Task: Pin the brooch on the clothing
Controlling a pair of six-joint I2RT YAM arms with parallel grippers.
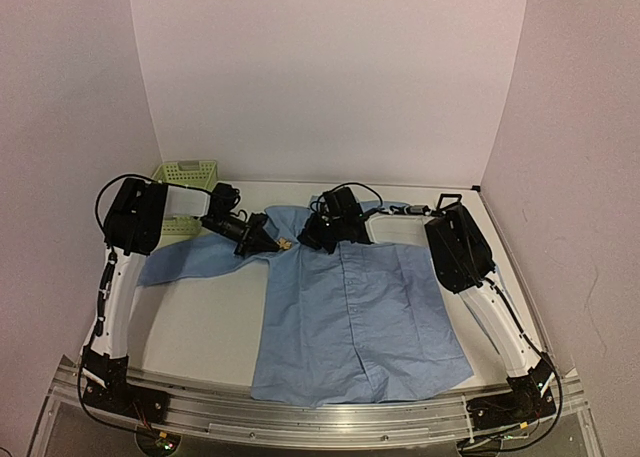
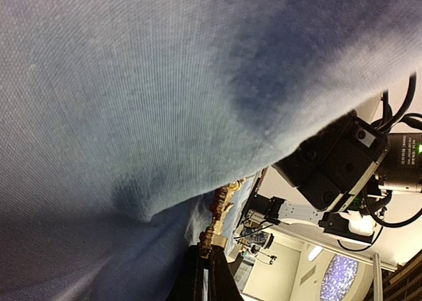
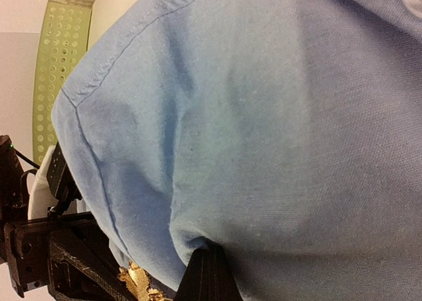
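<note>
The clothing, a light blue button-up shirt, lies spread on the table with its collar towards the back. My left gripper is shut on the brooch, a tiny golden ornament, at the shirt's left shoulder. In the left wrist view the brooch sticks out from my fingertips and lies against the edge of a fold of the clothing. My right gripper is shut on a pinch of the clothing near the collar. The brooch shows just left of that pinch.
A pale green plastic basket stands at the back left, behind the left arm. A small black square box frame sits at the back right corner. White walls close in the table on three sides.
</note>
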